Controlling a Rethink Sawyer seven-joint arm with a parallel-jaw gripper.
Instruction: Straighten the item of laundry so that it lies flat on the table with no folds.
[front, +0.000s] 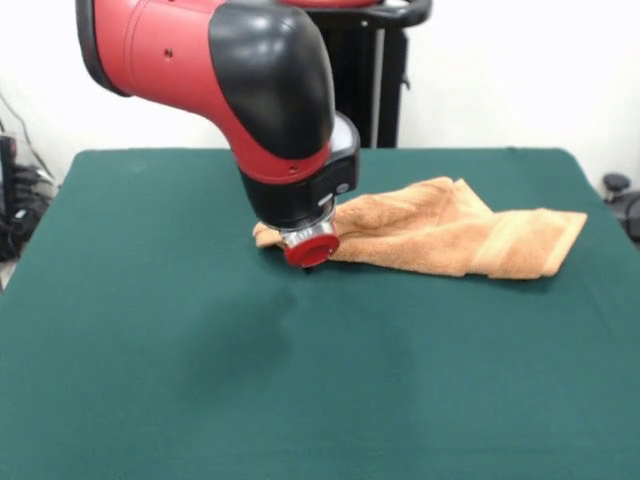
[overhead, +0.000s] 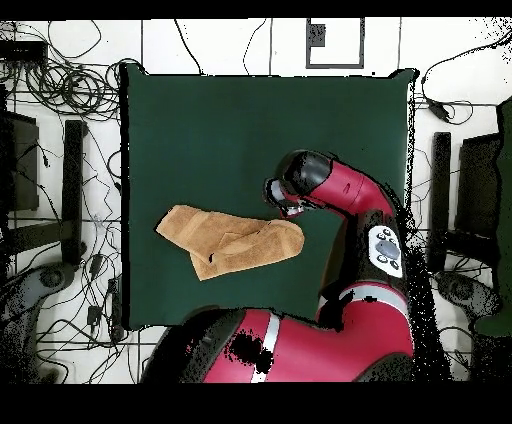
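The item of laundry (front: 450, 235), an orange-tan towel, lies bunched and folded over itself in a long strip on the green table (front: 200, 350). A woven band shows near its right end in the front view. My gripper (front: 311, 252) hangs low at the towel's left end in that view, with the arm's red and black wrist covering that corner. From overhead, the towel (overhead: 225, 240) stretches across the table (overhead: 250, 130) toward its left edge, and the gripper (overhead: 283, 204) sits at the towel's right end. Whether it holds the cloth is hidden.
Tangled cables (overhead: 60, 80) and black stands (overhead: 72, 190) lie on the floor beside the table's left edge in the overhead view. Another black stand (overhead: 440, 200) is on the right. The red arm (overhead: 350, 200) spans the table's lower right part.
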